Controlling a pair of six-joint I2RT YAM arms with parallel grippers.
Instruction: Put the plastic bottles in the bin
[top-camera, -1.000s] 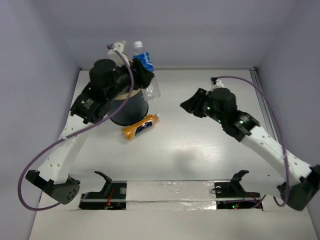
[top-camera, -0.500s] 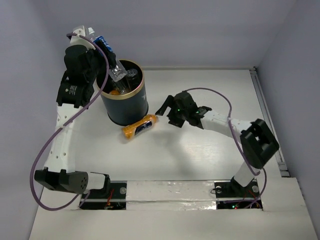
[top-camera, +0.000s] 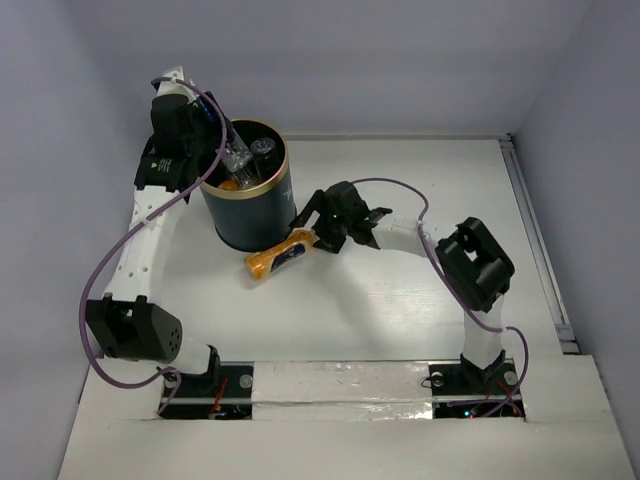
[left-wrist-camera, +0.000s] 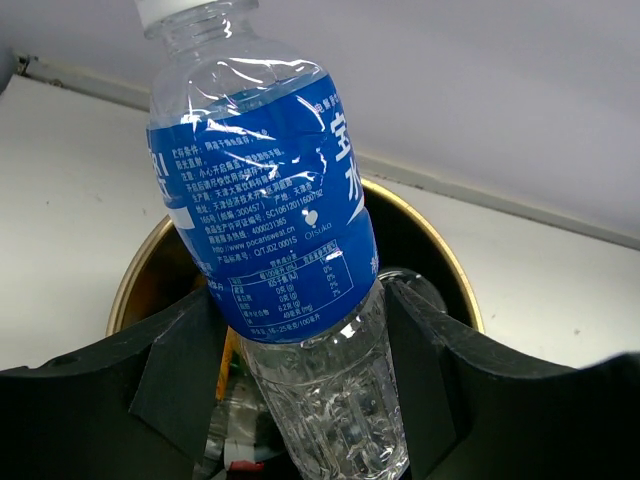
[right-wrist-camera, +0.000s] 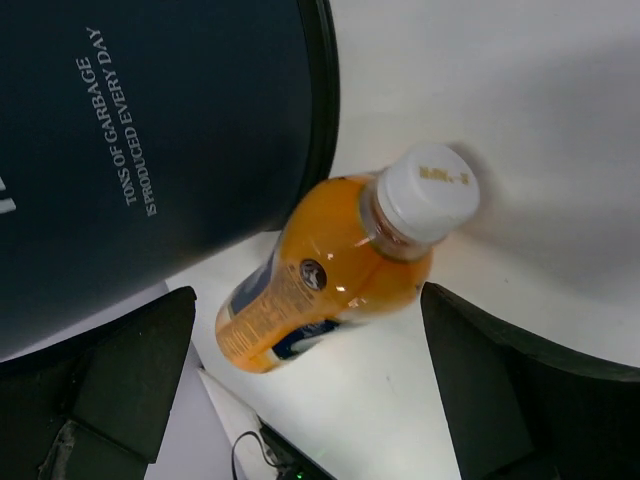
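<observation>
My left gripper (top-camera: 225, 150) is shut on a clear bottle with a blue label (top-camera: 240, 156) and holds it tilted over the left side of the navy bin's (top-camera: 252, 218) opening. In the left wrist view the bottle (left-wrist-camera: 270, 220) sits between the fingers (left-wrist-camera: 430, 380), base down, above the gold rim (left-wrist-camera: 445, 262). Other bottles lie inside the bin. An orange bottle (top-camera: 280, 255) with a white cap lies on the table against the bin's base. My right gripper (top-camera: 312, 228) is open, its jaws either side of the cap end (right-wrist-camera: 430, 192) without touching the orange bottle (right-wrist-camera: 320, 280).
The bin's dark wall (right-wrist-camera: 150, 130) stands close on the left of the right gripper. White walls enclose the table at the back and both sides. A metal rail (top-camera: 535, 230) runs along the right edge.
My right gripper has moved left until its open jaws straddle the orange bottle's cap end. My left gripper has lowered the blue-label bottle slightly toward the bin's opening.
</observation>
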